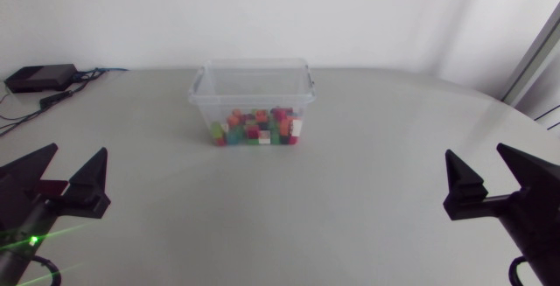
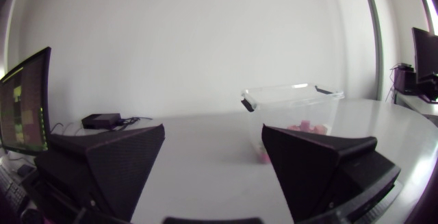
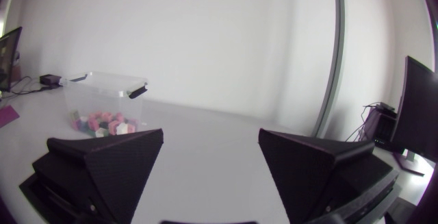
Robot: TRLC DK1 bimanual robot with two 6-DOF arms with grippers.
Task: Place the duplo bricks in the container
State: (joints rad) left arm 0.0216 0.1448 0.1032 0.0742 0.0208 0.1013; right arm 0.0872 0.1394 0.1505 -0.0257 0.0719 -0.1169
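While left claw [image 1: 80, 149] and right claw [image 1: 474, 149] gape, bricks [image 1: 258, 129] inside container [image 1: 203, 94], well ahead

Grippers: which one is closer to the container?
The left gripper: in the head view the container stands left of centre, so the right gripper has the wider gap to it.

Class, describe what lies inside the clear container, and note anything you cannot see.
The container holds a pile of mixed-colour duplo bricks at its bottom. Bricks underneath the pile are covered by those on top, so cannot be counted.
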